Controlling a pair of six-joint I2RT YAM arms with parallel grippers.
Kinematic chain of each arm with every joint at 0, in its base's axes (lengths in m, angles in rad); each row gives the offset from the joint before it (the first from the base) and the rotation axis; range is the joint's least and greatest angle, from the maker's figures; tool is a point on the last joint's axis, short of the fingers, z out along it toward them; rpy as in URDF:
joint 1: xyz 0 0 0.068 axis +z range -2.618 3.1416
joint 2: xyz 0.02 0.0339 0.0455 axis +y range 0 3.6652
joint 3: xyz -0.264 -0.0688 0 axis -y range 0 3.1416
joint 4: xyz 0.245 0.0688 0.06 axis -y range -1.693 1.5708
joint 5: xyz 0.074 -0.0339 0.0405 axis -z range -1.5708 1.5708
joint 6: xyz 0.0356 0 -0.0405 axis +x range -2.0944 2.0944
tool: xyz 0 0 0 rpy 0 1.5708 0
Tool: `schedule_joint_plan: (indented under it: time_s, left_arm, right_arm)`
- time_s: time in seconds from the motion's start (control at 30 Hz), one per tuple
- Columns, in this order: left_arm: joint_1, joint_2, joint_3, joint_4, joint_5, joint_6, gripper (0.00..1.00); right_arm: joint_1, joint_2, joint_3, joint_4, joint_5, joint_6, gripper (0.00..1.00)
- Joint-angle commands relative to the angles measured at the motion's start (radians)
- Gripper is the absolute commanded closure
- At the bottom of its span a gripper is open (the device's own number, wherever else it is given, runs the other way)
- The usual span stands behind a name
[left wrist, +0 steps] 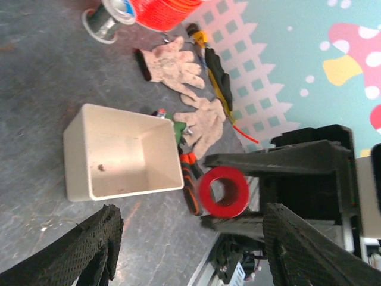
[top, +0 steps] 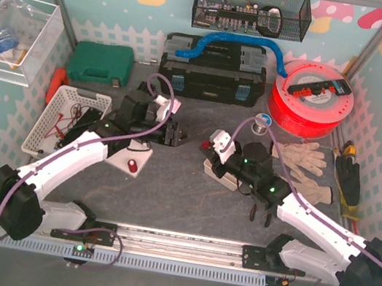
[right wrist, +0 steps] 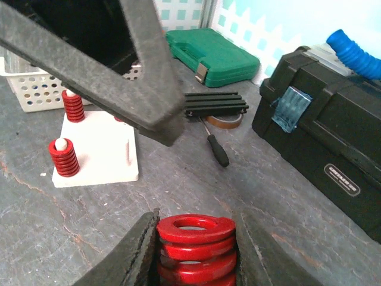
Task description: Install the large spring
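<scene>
The large red spring (right wrist: 195,244) is clamped upright between the pads of my right gripper (right wrist: 197,217), which is shut on it. Seen end-on in the left wrist view, the large spring (left wrist: 223,192) is a red ring between the right gripper's black fingers (left wrist: 268,159). My left gripper (left wrist: 189,226) faces it, open, its jaws much wider than the spring and apart from it. From above, the left gripper (top: 176,134) and right gripper (top: 209,146) meet over the table's middle. A white base plate (right wrist: 98,149) carries small red springs (right wrist: 63,157) on its pegs.
A white bin (left wrist: 119,152) lies under the right arm. Gloves (top: 306,163) and a red spool (top: 310,97) are at the right. A black toolbox (top: 215,69), a green case (top: 101,64) and a white basket (top: 69,118) stand behind. A screwdriver (right wrist: 214,146) lies ahead.
</scene>
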Motion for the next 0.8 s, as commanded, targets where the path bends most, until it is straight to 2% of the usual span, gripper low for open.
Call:
schedule_joint_plan:
  time_s: [0.0,0.23,0.77]
  left_arm:
    - [-0.023,0.033,0.048,0.042,0.078,0.047,0.34]
    - [-0.05,0.087,0.069,0.054,0.152,0.062,0.39]
    - [-0.072,0.134,0.07,0.072,0.209,0.047,0.54]
  right_arm:
    - [0.019,0.023,0.021,0.089,-0.01,-0.066,0.98]
    - [0.034,0.036,0.032,0.099,-0.007,-0.082,0.98]
    - [0.082,0.062,0.049,0.126,0.024,-0.081,0.98]
